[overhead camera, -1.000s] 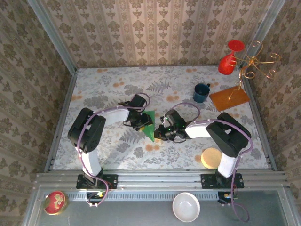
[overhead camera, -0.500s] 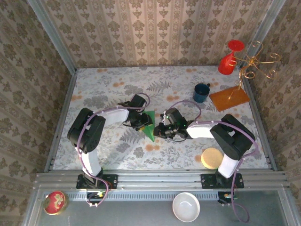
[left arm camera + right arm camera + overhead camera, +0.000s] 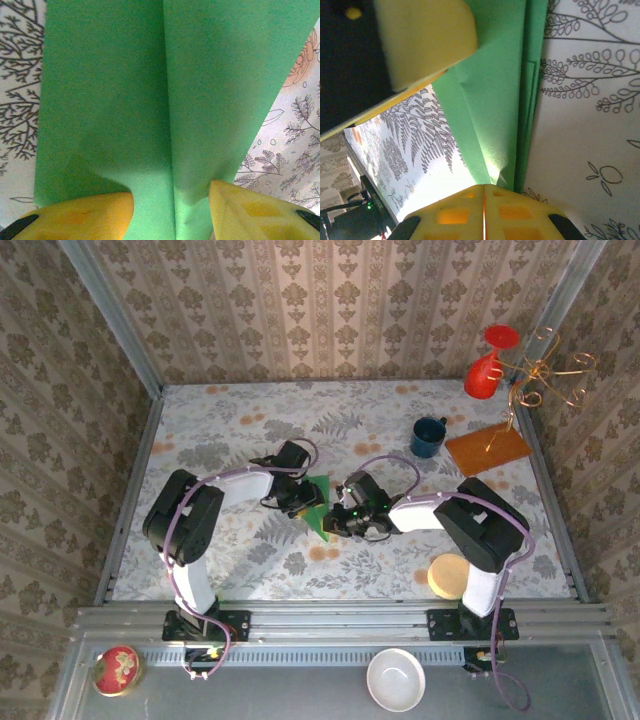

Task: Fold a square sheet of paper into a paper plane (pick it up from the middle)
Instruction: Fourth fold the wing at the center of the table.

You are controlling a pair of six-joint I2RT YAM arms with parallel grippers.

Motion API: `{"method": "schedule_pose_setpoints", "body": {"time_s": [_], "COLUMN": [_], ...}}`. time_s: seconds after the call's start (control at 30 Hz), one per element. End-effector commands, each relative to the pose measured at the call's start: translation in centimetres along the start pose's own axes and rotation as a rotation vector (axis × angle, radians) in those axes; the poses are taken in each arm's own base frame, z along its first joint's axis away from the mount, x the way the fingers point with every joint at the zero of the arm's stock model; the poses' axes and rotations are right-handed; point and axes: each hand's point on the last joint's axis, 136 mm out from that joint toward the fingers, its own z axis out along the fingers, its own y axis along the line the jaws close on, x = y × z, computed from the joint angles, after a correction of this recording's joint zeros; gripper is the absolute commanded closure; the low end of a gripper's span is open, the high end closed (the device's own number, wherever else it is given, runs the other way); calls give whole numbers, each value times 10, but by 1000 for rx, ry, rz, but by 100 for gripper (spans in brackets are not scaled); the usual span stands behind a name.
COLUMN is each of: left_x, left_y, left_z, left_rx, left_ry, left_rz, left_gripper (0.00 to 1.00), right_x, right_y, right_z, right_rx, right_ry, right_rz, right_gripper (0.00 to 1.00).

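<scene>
Looked mid-fold: paper sheet lay down-left of the blue mug. Your left tool stood half open astride its seam; right tool was closed, tips at the flap. Next likely needed a steady crease press.

The paper plane lies on the table between the left gripper and the right gripper, maybe touching both, with the mug behind on the right and the board just beside it.
</scene>
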Motion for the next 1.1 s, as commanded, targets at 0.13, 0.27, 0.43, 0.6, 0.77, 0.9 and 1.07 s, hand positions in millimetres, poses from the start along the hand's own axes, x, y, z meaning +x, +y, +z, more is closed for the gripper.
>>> {"method": "schedule_pose_setpoints", "body": {"time_s": [0.13, 0.27, 0.43, 0.6, 0.77, 0.9, 1.07], "left_x": [56, 54, 52, 33, -3, -22, -17], "left_y": [88, 85, 78, 50, 19, 12, -7], "left_z": [57, 56, 51, 22, -33, -63, -71], "left_rx": [-236, -222, -188, -64, 87, 144, 263], "left_ry": [176, 171, 159, 83, -60, -149, -170], "left_rz": [-64, -65, -73, -72, -36, 6, 87], "left_gripper": [50, 50, 51, 51, 49, 49, 58], "right_x": [9, 12, 18, 32, 43, 41, 34], "right_y": [-14, -18, -34, -56, -67, -61, -51], "right_z": [7, 10, 11, 2, -12, -17, -18], "right_rx": [66, 92, 179, 309, 369, 327, 272], "right_ry": [51, 71, 106, 190, 302, 348, 359], "right_rz": [47, 52, 66, 12, -163, -258, -283], "right_gripper": [89, 89, 90, 91, 92, 92, 92]}}
